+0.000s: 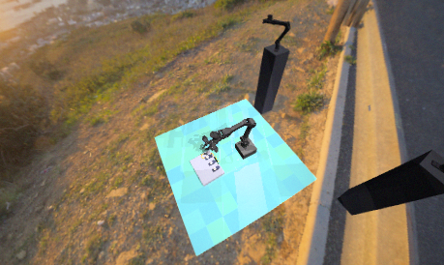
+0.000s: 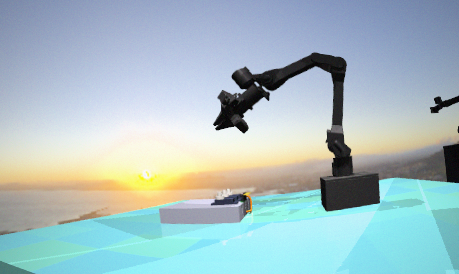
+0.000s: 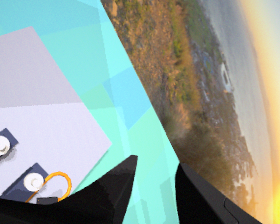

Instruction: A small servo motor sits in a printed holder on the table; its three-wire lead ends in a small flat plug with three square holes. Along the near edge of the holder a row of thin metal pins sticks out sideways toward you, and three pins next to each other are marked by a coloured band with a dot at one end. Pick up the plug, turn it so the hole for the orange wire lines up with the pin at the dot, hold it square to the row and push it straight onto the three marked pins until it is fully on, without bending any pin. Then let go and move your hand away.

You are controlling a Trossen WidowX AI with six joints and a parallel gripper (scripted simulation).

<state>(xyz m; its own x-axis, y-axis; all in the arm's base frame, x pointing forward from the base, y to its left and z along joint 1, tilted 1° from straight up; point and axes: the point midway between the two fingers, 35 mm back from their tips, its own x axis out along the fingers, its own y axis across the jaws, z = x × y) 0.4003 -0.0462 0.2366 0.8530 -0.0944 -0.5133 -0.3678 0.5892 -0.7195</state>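
The pale holder [image 1: 202, 174] [image 2: 201, 215] [image 3: 56, 120] lies on the table. Several dark blue servo motors with white tops sit on it; two servos show at the lower left in the wrist view. An orange lead [image 2: 251, 204] [image 3: 70, 186] loops out at the holder's edge beside one of them. A small dark piece [image 3: 47, 200] touches the loop; I cannot tell whether it is the plug. Pins, coloured band and dot cannot be made out. My gripper [image 2: 216, 126] [image 3: 156, 166] is partly open, with nothing between its fingers. It hangs high above the table, tilted down, beyond the holder's edge.
The arm's dark base [image 1: 246, 149] [image 2: 350, 191] stands on the blue-green table [image 1: 214, 229] [image 2: 286, 240]. The table's edge [image 3: 141, 85] crosses the wrist view. Another arm on a black pillar [image 1: 271, 77] [image 2: 457, 162] stands beyond the table, and another black pillar [image 1: 398, 186] stands at the right.
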